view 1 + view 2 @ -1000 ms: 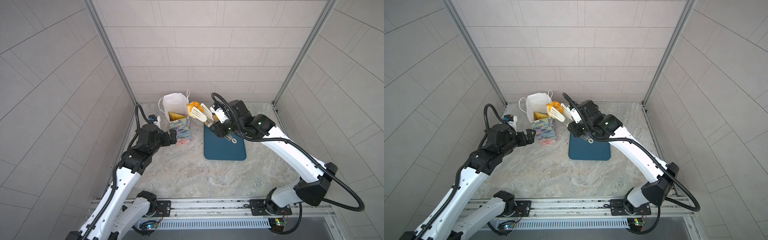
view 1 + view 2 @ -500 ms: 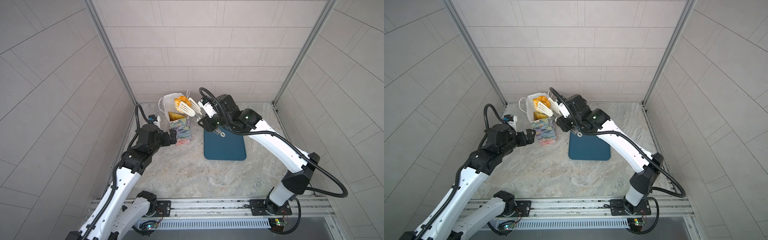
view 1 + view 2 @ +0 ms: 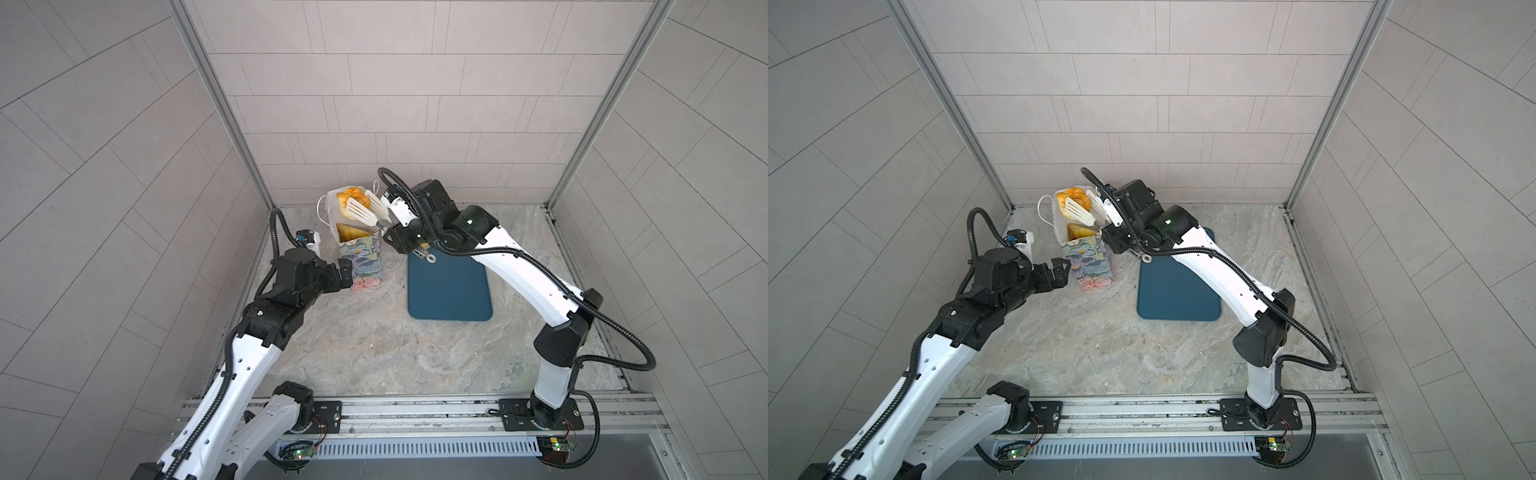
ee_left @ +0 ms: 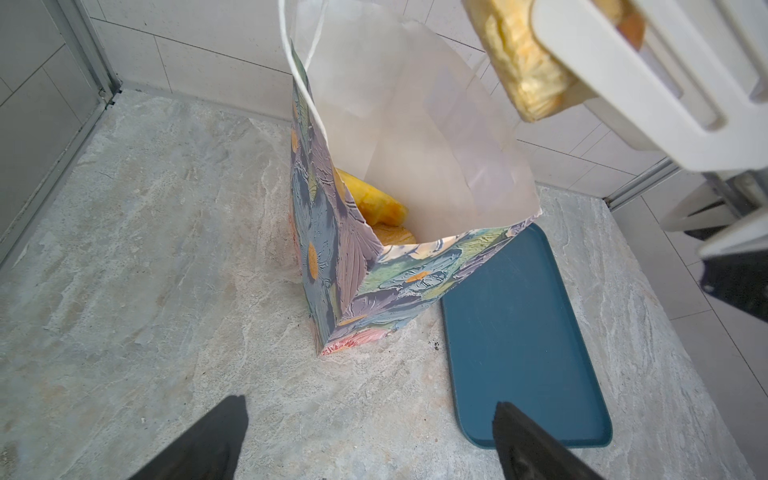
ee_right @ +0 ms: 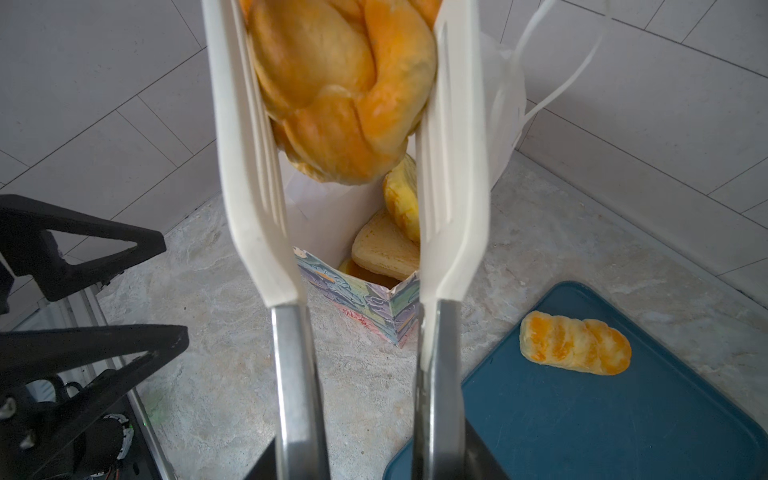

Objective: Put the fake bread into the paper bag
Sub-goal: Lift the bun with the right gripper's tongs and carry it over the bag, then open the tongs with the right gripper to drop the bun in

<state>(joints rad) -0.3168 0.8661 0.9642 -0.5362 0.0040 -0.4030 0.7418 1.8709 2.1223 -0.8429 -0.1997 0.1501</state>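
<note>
The right gripper (image 3: 409, 245) has its jaws clamped on the tongs (image 3: 365, 212), which pinch a braided bun (image 5: 345, 91) over the open mouth of the paper bag (image 3: 361, 257) — straight down is the way in. The left gripper (image 3: 1061, 272), jaws wide apart, hovers beside the bag's base.

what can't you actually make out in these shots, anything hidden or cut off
Count of bread inside the paper bag: its walls hide the lower part in every view.
Striped roll on the teal tray: seen whole only by the right wrist; the right arm covers all but a sliver of it in the top left view and all of it in the top right.
Pastry in the tongs: its top is cut off by the right wrist picture's edge.
</note>
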